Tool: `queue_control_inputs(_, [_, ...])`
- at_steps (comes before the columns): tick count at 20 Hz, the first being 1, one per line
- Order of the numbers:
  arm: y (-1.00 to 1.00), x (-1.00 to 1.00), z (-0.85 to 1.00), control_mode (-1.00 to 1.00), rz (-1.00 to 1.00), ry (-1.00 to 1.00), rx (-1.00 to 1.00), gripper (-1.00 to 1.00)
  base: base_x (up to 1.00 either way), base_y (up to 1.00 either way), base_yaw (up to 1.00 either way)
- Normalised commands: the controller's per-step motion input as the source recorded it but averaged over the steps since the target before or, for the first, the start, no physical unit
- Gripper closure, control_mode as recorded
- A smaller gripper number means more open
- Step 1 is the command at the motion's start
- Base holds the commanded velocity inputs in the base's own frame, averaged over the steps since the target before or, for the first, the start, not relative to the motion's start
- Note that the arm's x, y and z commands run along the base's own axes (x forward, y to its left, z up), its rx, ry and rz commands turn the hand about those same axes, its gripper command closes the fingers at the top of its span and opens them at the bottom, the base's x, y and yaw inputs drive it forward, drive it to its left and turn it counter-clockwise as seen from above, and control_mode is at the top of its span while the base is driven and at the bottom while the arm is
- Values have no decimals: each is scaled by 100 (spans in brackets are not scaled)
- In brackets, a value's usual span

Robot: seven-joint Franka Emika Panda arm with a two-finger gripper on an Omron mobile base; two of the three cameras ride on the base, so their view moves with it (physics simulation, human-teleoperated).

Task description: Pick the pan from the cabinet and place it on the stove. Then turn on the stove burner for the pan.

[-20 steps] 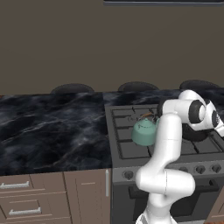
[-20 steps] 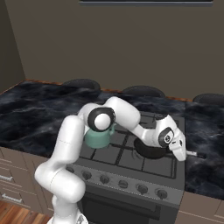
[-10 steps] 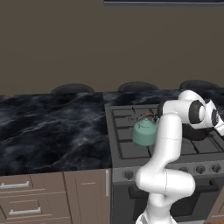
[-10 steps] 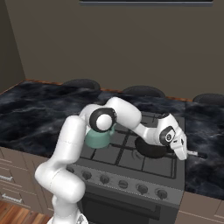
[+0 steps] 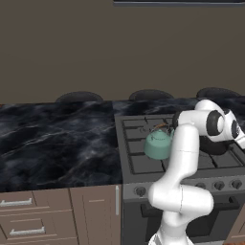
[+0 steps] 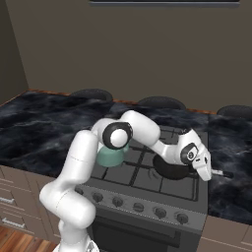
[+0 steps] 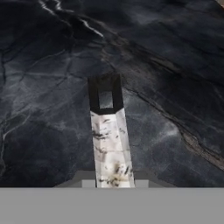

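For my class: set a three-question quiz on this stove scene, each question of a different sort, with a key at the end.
1. True or false: the pan rests on the stove.
2. Which thing stands on the stove's left side? A) a red pot B) the teal kettle C) a glass jug
3. Fill in: in the hand view, the gripper is closed on the pan's long ____, which reaches out over the dark marble counter.

Key: 1 true; 2 B; 3 handle.
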Motion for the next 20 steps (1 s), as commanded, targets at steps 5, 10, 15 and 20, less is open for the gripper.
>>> queue_control_inputs(5, [16,0,-28,-100,0,0,-6,100,0,0,0])
queue_control_inputs(10, [25,0,-21,-100,0,0,-5,100,0,0,0])
queue_control_inputs(15, [19,0,-17,-100,0,0,-2,100,0,0,0])
queue_control_inputs(20, [21,-3,-12,-100,0,0,0,100,0,0,0])
